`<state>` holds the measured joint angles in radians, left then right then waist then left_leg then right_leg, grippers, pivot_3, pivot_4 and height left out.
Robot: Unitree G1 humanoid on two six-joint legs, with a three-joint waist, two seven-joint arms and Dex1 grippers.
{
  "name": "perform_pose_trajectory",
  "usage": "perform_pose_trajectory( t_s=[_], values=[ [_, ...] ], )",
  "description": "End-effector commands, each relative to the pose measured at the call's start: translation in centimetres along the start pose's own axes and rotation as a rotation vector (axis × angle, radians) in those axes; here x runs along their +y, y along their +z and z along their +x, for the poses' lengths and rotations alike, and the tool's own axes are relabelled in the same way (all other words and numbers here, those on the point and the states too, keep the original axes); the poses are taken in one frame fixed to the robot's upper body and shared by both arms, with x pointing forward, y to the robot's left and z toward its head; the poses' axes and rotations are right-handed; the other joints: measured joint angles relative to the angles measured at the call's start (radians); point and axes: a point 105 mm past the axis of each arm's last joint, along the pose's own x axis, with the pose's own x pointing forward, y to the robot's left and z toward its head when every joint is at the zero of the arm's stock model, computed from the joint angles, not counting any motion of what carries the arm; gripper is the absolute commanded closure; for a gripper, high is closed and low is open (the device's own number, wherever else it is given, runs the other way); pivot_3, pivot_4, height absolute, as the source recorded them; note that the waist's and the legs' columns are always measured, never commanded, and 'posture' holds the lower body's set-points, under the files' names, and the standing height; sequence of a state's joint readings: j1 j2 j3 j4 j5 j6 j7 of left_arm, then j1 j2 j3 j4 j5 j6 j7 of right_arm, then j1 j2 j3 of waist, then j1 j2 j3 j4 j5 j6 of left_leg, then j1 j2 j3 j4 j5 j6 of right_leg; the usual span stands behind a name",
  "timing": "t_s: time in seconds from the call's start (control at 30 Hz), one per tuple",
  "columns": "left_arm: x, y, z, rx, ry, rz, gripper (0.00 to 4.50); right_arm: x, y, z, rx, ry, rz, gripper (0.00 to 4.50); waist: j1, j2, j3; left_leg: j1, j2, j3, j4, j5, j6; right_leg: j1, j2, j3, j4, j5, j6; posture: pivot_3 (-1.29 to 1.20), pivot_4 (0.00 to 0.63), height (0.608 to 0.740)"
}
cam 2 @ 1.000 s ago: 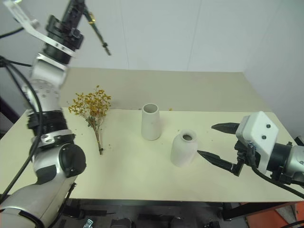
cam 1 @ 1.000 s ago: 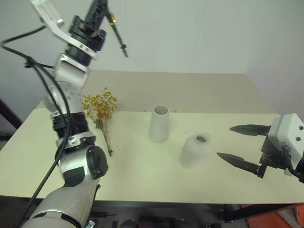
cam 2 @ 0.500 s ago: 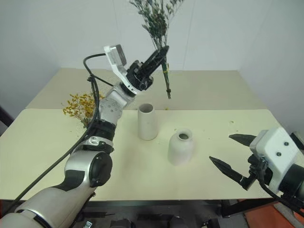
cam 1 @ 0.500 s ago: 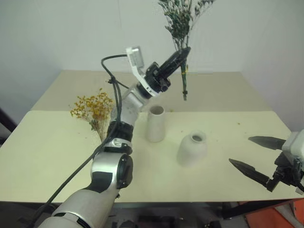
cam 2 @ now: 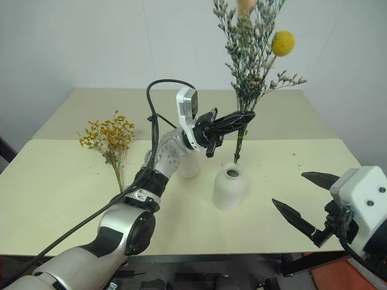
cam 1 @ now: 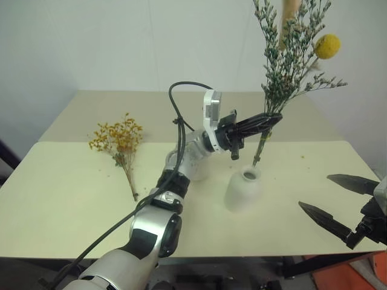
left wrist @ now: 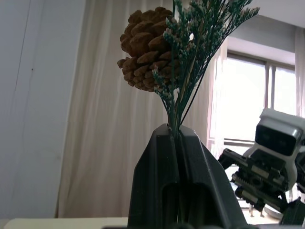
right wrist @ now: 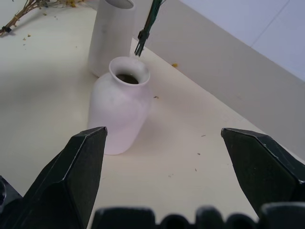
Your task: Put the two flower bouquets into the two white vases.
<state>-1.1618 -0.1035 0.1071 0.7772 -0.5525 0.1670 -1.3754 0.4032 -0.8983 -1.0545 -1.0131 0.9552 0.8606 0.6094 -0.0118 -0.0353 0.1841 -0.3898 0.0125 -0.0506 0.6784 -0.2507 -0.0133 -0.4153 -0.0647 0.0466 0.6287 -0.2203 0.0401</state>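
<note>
My left gripper (cam 1: 266,121) is shut on the stems of the grey-green bouquet (cam 1: 289,57), which stands upright with its yellow ball flower (cam 1: 327,46) high up. A pine cone (left wrist: 145,47) sits in the bunch. The cut stem ends (right wrist: 142,44) hang just above the mouth of the short round vase (cam 1: 243,190), slightly behind it. The taller vase (cam 2: 188,167) stands to its left, partly behind my left arm. The yellow-orange bouquet (cam 1: 120,141) lies flat on the table at the left. My right gripper (cam 1: 314,191) is open, low at the right, pointing toward the short vase (right wrist: 119,109).
The cream table (cam 1: 60,193) has a beige strip beyond its back edge and bare room in front of the vases. A black cable (cam 1: 178,130) loops above my left forearm. A pale wall stands behind the table.
My left gripper has swung the grey-green bouquet right and down, from high up left of the tall vase to just over the short vase. The right gripper has shifted a little to the right and turned.
</note>
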Motion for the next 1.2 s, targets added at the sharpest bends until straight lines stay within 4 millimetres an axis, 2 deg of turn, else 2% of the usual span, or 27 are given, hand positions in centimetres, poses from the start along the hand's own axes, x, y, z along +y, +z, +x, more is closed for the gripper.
perform_pose_trajectory(
  t_s=[0.03,0.5,0.9,1.0,1.2],
  values=[
    [-0.3,0.2,0.3,-0.004,-0.023,0.028,4.48,-0.4,0.8,-0.5,-0.013,-0.031,-0.046,0.00,0.001,0.000,0.000,0.000,0.000,0.000,0.000,0.000,0.000,0.000,0.000,0.000,0.000,0.000,0.000,0.00,0.150,0.740],
    [-0.5,-3.0,-1.1,0.090,-0.001,0.010,4.48,-0.6,0.7,-0.2,-0.006,-0.023,-0.046,0.00,0.003,0.000,0.000,0.000,0.000,0.000,0.000,0.000,0.000,0.001,0.000,0.000,0.000,0.000,0.000,0.00,0.150,0.740],
    [-0.7,-4.8,-1.7,0.090,0.037,0.032,4.48,-0.6,0.8,-0.1,-0.013,-0.027,-0.056,0.00,0.003,0.000,0.000,0.001,0.000,0.000,0.000,0.000,0.000,0.002,0.000,0.000,0.000,0.000,0.000,0.00,0.150,0.740],
    [-0.7,-4.9,-1.8,0.083,0.048,0.034,3.85,-0.7,0.8,-0.1,-0.011,-0.026,-0.057,0.00,0.003,0.000,0.000,0.001,0.000,0.000,0.000,0.000,0.000,0.002,0.000,0.000,0.000,0.000,0.000,0.00,0.150,0.740],
    [-0.9,-4.5,-2.1,0.079,0.041,0.056,2.22,-0.8,0.7,0.0,-0.010,-0.021,-0.056,0.00,0.003,0.000,0.000,0.002,0.000,0.000,0.000,0.000,0.000,0.003,0.000,0.000,0.000,0.000,0.000,0.00,0.150,0.740]
  ],
)
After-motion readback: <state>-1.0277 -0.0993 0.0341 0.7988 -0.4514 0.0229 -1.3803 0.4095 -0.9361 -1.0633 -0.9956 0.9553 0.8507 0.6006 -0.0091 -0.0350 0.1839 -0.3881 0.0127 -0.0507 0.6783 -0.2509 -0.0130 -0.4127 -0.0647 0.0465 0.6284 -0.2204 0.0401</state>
